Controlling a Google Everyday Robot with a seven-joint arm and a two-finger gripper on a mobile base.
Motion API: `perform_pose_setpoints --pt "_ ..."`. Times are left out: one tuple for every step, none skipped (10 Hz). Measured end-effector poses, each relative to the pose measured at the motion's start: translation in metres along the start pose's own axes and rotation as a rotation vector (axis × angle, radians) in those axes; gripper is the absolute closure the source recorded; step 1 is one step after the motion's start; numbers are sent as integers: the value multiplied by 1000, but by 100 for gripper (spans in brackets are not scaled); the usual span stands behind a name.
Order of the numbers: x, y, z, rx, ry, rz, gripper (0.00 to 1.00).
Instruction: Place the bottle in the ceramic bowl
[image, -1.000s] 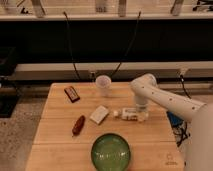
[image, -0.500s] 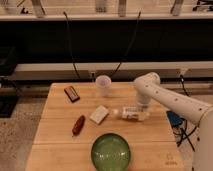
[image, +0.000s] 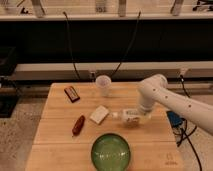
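The gripper (image: 142, 115) holds the bottle (image: 129, 117) in the air, at one o'clock from the ceramic bowl (image: 110, 151); how firm its hold is I cannot tell, and a loose one might let the bottle fall.

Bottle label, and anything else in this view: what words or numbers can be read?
No text can be read.
Label of the bottle, at the gripper by the right side of the table: too blurred.
Tag on the back shelf: dark marks, too blurred.
Mark at the table's near right corner: too small.
Dark packet: nothing legible.
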Motion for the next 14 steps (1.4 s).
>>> perform_pose_setpoints --pt "-11 9 -4 8 6 -35 99" --pt "-19 16 -7 15 12 -62 99" --pt "-26 23 -9 17 15 -87 99" --pt "-34 30 -12 21 22 -118 99" --pt "-46 41 -15 24 28 -160 99" --pt "-52 49 -17 28 36 -186 99" --pt "-59 58 -19 28 39 -211 99" --pt "-63 69 -20 28 43 -237 99" --pt "-65 78 -22 26 45 -253 99" --pt "-68 89 -23 23 44 -272 99" --pt "-71 100 -23 18 44 -292 99" --pt "-74 109 -23 14 42 -311 99" --pt "-78 117 -22 7 43 -331 99" --pt "-80 123 -21 1 44 -343 99"
